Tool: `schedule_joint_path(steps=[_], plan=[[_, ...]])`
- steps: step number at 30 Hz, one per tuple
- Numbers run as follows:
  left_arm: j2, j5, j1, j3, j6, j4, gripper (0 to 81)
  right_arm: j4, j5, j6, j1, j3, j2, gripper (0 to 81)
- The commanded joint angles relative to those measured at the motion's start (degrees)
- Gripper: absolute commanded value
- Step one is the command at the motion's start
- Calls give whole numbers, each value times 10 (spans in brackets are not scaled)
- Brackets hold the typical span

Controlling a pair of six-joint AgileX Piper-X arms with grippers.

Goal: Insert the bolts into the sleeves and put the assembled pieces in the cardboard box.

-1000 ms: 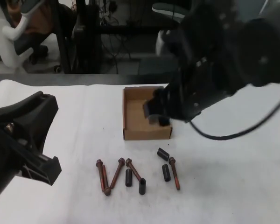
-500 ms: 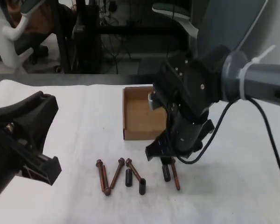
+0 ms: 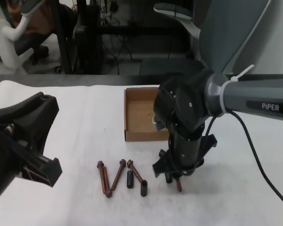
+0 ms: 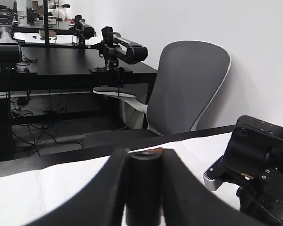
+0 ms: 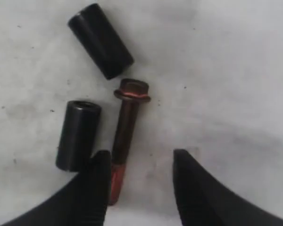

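Note:
My right gripper [image 5: 139, 183] hangs open just above the white cloth, its two fingers either side of the shank of a copper bolt [image 5: 127, 127]. One black sleeve [image 5: 78, 134] lies beside that bolt and another [image 5: 100, 40] past its head. In the high view the right gripper [image 3: 172, 175] covers this group, with the bolt's tip [image 3: 178, 187] showing, in front of the cardboard box [image 3: 132, 136]. My left gripper [image 4: 142, 165] is shut on a black sleeve [image 4: 142, 188] with a bit of copper at its top. The left arm [image 3: 23, 136] stays at the near left.
Four more copper bolts [image 3: 118, 174] and two black sleeves [image 3: 130, 179] lie on the cloth to the left of the right gripper. Past the bench's far edge are an office chair [image 4: 188, 94] and dark desks.
The right arm has come from over the cardboard box toward the near side and lowered onto the bolt and sleeves on the right. The left arm has stayed still.

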Motion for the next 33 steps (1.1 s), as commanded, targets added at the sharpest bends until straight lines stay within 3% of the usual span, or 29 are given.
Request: schedule_joint_path(steps=[1, 12, 22, 25, 29, 30, 33], plan=[[-5, -5, 0, -1, -1, -12, 17, -12, 4, -5, -16, -5, -3, 398], [-5, -5, 0, -1, -1, -12, 17, -69, -70, -3, -33, -5, -2, 388], [-5, -5, 0, -1, -1, -12, 17, -72, -73, -2, -33, -5, 22, 385], [-5, -4, 0, -1, -1, -12, 17, -72, -67, -3, -33, -5, 27, 314], [-5, -4, 0, -1, -1, -12, 17, -72, -69, -16, -33, -5, 34, 36], [-5, -4, 0, -1, -1, -12, 17, -72, -69, -19, -33, -5, 34, 1], [-5, -4, 0, -1, -1, -11, 17, -72, -69, -29, -33, -6, 25, 0]])
